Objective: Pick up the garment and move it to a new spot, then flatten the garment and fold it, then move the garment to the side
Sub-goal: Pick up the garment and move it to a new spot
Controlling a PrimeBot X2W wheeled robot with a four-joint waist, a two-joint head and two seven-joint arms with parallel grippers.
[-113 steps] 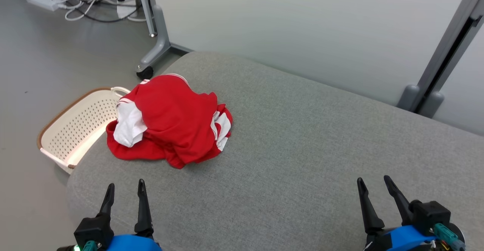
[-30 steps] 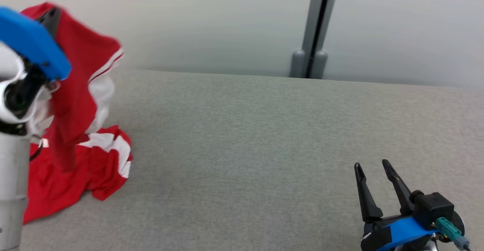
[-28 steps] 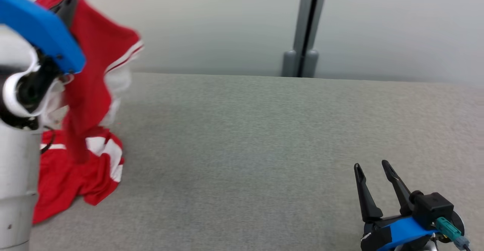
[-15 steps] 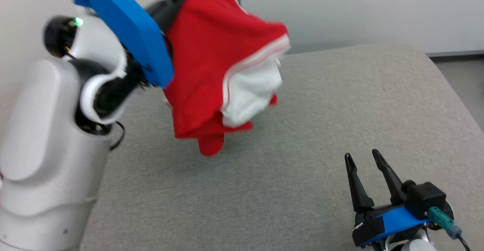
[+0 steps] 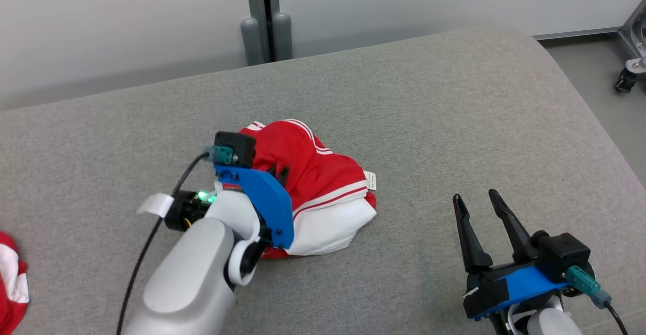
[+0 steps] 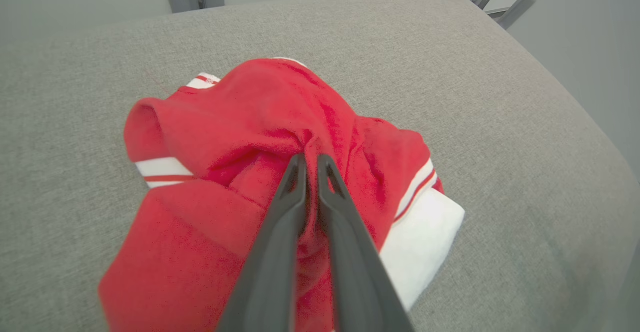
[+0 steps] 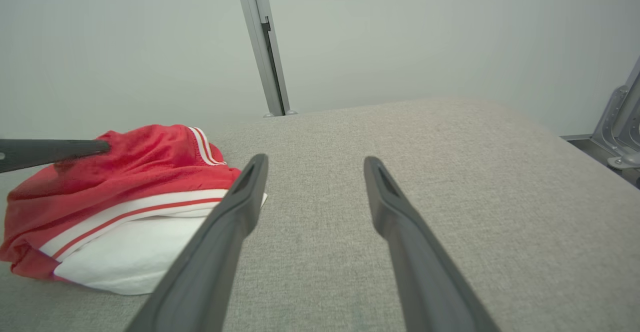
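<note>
The garment (image 5: pixel 323 178), red with white panels and striped trim, lies bunched in a heap on the grey padded surface (image 5: pixel 429 123), about the middle of it. My left gripper (image 5: pixel 278 172) reaches down onto the heap. In the left wrist view its fingers (image 6: pixel 295 182) are shut, pinching a fold of the red garment (image 6: pixel 240 107) between their tips. My right gripper (image 5: pixel 474 200) stands open and apart to the right of the heap, low over the surface. In the right wrist view my right gripper (image 7: pixel 316 161) holds nothing, and the garment (image 7: pixel 125 192) lies to its left.
A second red-and-white piece of cloth (image 5: pixel 11 279) peeks in at the left edge. A grey partition post (image 5: pixel 262 17) stands behind the surface. The surface's rounded right end drops to the floor, where a castor (image 5: pixel 625 78) of a metal frame stands.
The camera has swung right. My left gripper lifted the garment from the left end, carried it through the air and lowered it onto the middle of the surface. The right gripper stayed open.
</note>
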